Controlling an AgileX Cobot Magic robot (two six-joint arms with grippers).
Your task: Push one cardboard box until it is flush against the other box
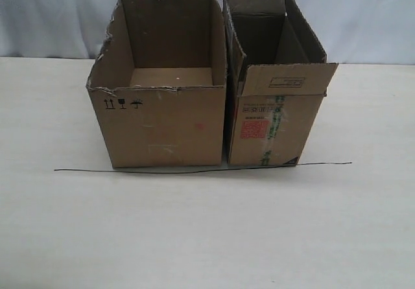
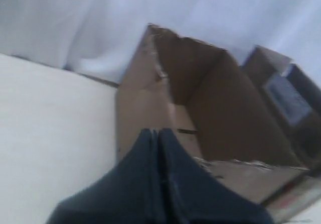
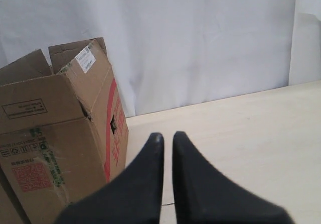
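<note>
In the exterior view we see the wide plain brown cardboard box (image 1: 162,130), ragged-rimmed, with black arrow, glass and umbrella symbols (image 1: 122,104). It stands just left of the narrower brown carton (image 1: 285,117) bearing a red square label (image 1: 254,129), their sides about touching. In the left wrist view, our left gripper (image 2: 158,132), fingers together, is moving, well back from the wide box. In the right wrist view, our right gripper (image 3: 168,136), fingers nearly together on nothing, is well back from the carton.

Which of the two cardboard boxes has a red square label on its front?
The narrower, taller box on the right of the exterior view; the wider box has small black symbols, no label.
</note>
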